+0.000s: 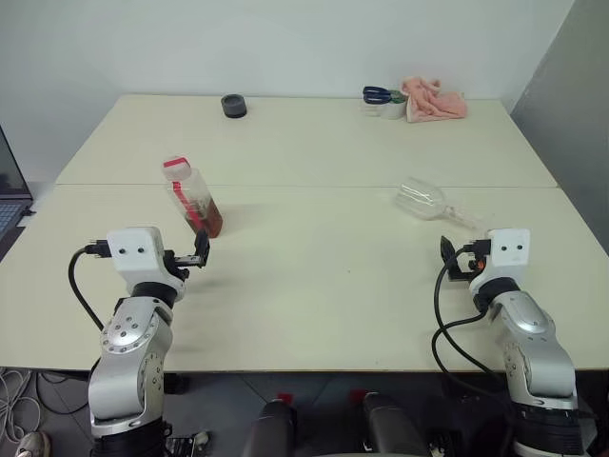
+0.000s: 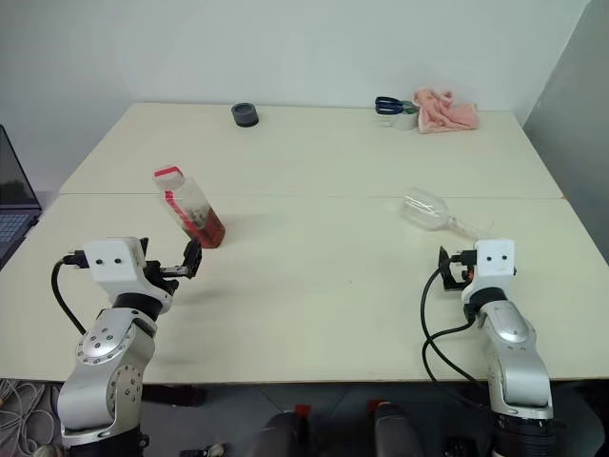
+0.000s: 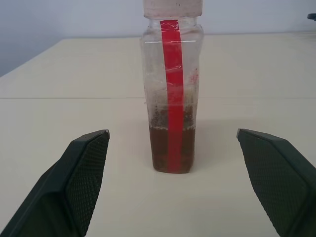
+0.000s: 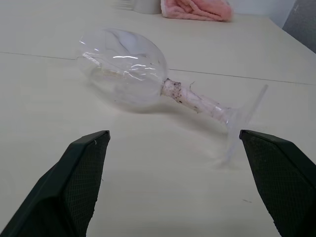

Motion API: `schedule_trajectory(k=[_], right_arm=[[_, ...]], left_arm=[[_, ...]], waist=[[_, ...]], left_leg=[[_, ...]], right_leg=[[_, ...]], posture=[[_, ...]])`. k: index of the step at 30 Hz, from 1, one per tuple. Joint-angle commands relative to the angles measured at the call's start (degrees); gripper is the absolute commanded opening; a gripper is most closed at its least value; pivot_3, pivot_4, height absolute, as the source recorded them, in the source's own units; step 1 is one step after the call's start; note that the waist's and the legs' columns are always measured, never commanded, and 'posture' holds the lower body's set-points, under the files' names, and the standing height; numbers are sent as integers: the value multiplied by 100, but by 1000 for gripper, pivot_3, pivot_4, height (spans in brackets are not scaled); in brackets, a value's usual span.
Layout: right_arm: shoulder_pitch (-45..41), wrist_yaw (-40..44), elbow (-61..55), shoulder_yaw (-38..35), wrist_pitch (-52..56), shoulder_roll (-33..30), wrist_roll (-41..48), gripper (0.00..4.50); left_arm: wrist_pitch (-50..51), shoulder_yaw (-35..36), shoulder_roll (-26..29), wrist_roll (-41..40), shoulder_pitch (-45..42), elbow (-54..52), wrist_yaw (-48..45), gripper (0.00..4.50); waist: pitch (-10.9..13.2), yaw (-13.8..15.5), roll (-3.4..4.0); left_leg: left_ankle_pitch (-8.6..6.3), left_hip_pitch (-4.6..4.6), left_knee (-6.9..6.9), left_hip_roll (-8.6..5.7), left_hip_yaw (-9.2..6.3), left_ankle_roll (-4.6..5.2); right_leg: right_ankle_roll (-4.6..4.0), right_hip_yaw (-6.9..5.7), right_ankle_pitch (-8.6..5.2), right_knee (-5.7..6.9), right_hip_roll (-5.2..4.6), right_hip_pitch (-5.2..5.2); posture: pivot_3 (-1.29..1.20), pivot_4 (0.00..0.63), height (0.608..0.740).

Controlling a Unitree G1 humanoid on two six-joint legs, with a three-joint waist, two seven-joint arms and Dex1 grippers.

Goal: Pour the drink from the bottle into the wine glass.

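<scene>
Bottle (image 3: 172,94) upright and wine glass (image 4: 148,79) lying on its side on the table (image 1: 314,276).
Left gripper (image 3: 173,163) and right gripper (image 4: 173,163) both gape, each thing ahead of its spread fingers, untouched.

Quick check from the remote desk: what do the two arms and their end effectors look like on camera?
Both arms are silver-grey metal with rounded joint housings. Each wrist carries a white boxy module with two small dark dots, and black cables loop from it down the arm. The left end effector and right end effector each have two black fingers; the wrist views show wedge-shaped pads with a fine cross-hatched texture.
</scene>
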Motion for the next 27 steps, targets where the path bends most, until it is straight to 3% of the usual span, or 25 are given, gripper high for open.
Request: schedule_trajectory(k=[1,21,24,27], right_arm=[[6,24,-223,-87,-22,-64,31,4500],[5,99,-303,-177,-185,-42,164,4500],[-40,798,-559,-35,-717,-240,433,4500],[-277,1725,-779,88,-502,-413,1332,4500]], left_arm=[[-21,68,77,45,17,-214,28,4473],[-95,114,25,103,-22,-178,148,4473],[-68,23,70,277,1,-163,246,4473],[-73,-20,67,434,-43,-58,359,4473]], waist=[[0,0,0],[0,0,0],[0,-4,0],[0,-12,0]], left_leg=[[0,0,0,0,0,0],[0,0,0,0,0,0],[0,0,0,1,0,0],[0,1,0,2,-1,1]], right_leg=[[0,0,0,0,0,0],[0,0,0,-1,0,0],[0,0,0,-2,0,0],[0,-1,0,-3,2,1]], posture=[[0,150,740],[0,150,740],[0,150,740],[0,150,740]])
